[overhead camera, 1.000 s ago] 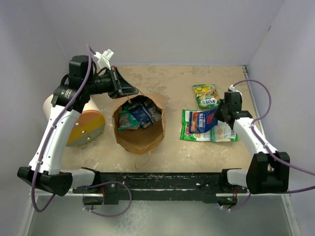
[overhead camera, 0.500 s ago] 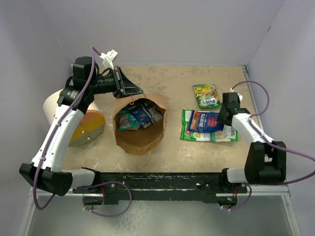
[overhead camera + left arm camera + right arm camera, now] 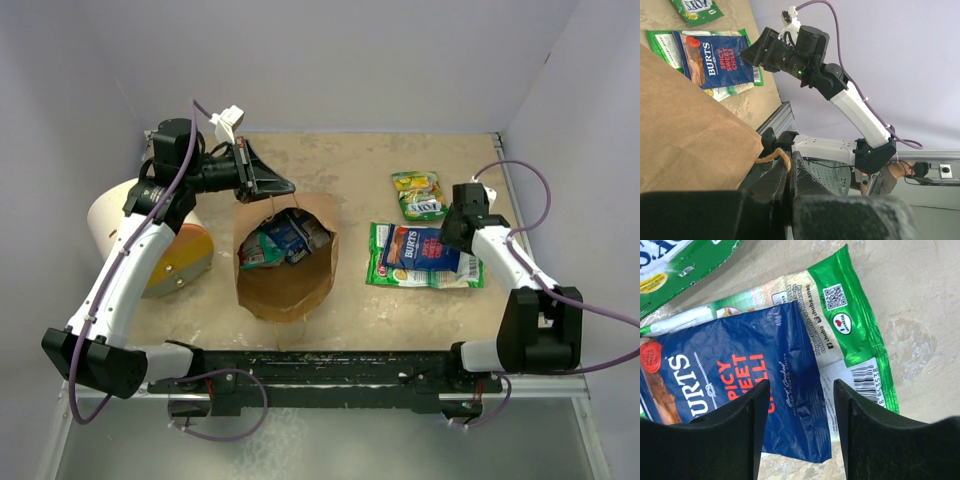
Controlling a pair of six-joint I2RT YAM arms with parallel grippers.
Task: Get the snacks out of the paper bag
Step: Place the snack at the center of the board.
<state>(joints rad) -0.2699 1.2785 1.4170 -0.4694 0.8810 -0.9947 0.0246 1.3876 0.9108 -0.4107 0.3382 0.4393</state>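
Both arms are built alike: white moulded links between chunky black joint housings. The left arm [image 3: 112,285], at nine o'clock in the overhead view, trails a purple cable [image 3: 187,132] up to a white plug [image 3: 228,118]. The right arm [image 3: 503,262], at three o'clock, carries a matching purple loop [image 3: 540,180] and small green lights [image 3: 799,73]. The right gripper [image 3: 800,435] has matte black fingers [image 3: 735,440].

The bag [image 3: 290,290] opens upward. The left gripper [image 3: 283,188], clamped on the handle [image 3: 774,156], blocks its far rim. A cylinder [image 3: 120,215] flanks its left.
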